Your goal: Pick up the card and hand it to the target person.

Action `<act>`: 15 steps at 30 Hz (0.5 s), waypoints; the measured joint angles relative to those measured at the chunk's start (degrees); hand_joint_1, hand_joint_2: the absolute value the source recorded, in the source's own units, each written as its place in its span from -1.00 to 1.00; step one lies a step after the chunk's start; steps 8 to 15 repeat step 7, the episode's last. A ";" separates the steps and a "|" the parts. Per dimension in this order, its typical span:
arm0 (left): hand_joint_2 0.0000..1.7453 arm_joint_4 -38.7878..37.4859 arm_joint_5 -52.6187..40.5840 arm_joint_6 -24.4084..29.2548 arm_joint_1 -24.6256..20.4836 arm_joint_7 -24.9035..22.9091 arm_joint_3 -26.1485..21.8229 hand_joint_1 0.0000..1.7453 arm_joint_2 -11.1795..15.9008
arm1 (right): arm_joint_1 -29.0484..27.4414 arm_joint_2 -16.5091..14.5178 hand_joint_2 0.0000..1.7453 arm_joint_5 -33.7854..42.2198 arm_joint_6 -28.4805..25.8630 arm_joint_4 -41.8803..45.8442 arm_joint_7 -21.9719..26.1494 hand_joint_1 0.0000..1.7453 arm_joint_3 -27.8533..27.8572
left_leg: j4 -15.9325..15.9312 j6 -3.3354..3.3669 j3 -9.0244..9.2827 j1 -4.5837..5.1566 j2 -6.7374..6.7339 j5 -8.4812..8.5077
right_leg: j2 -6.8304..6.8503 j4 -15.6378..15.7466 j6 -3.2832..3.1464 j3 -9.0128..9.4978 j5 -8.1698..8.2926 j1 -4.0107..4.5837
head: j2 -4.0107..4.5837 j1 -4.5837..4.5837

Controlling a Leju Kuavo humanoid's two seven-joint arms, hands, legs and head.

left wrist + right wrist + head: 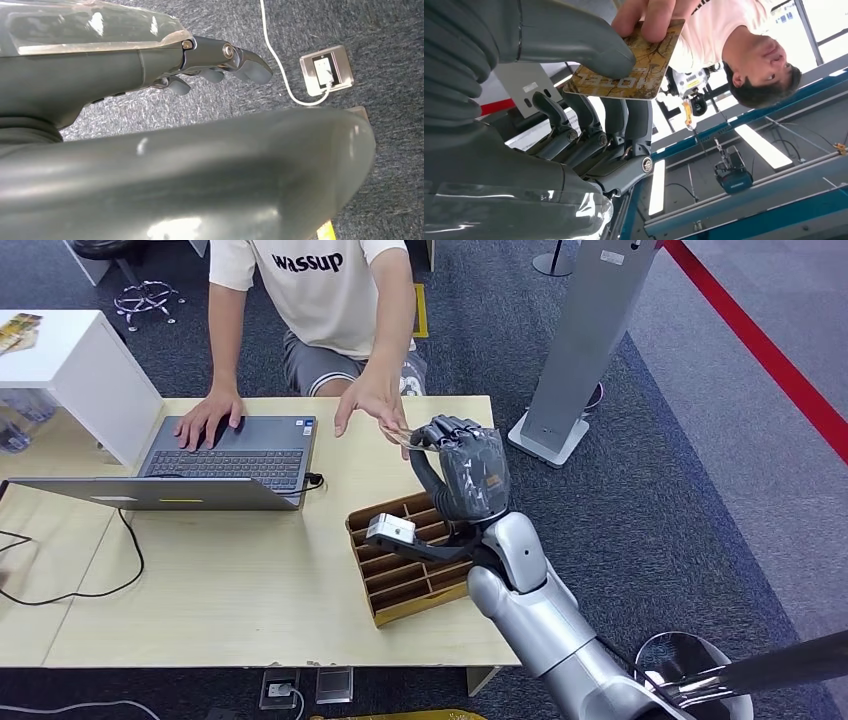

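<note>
I am seeing the card [631, 62] being pinched between the thumb and the darker fingers of my right hand [462, 468], a brown, gold-patterned card with printed lettering. At its far end the person's hand [372, 405] is gripping it too, fingertips pressing on the card's edge, so both hands are touching it at once. In the head view the card [400, 432] is showing as a thin sliver just beyond my fingers, between them and the person's palm.

My right hand is sitting raised above the table, closed on the card with the thumb on one face and the other fingers curling behind it. Just beneath and behind the hand a brown divided cardboard tray [400, 585] is lying on the light wooden table [230, 590]. Well off to the hand's left an open laptop [225, 465] is standing, and the person's other hand [208, 418] is resting on its keyboard.

My left hand [220, 62] is hanging over dark carpet, fingers loosely curled with nothing in them, near a floor socket plate [326, 70] and a white cable [280, 65].
</note>
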State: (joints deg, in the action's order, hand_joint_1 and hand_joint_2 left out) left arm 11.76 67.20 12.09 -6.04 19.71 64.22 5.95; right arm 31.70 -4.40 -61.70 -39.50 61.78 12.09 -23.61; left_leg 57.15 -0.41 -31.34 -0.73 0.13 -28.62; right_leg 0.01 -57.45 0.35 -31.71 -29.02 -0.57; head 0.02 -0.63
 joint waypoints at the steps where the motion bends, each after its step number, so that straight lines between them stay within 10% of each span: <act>1: -1.00 0.00 0.01 0.00 0.00 0.00 0.00 -1.00 0.00 | -0.03 -0.11 1.00 0.58 0.00 -0.09 0.25 0.34 0.07 | 0.00 0.00 0.00 0.00 0.00 0.00 | 0.00 0.00 0.00 0.00 0.00 0.00 | 0.00 0.00; 4: -1.00 0.00 0.02 0.01 0.00 -0.01 0.00 -1.00 0.00 | -0.10 -0.45 1.00 3.53 0.00 -0.40 1.27 -1.00 0.19 | 0.00 0.00 -0.01 0.00 0.00 0.00 | 0.00 0.00 0.00 0.00 0.00 0.00 | -0.01 -0.02; 15: -1.00 0.00 0.01 0.09 -0.01 -0.19 0.00 -1.00 0.00 | -0.17 -0.67 1.00 6.69 0.00 -0.64 2.25 -1.00 0.20 | 0.00 0.00 0.00 0.00 0.00 0.00 | 0.00 0.00 0.00 0.00 0.00 0.00 | 0.00 0.00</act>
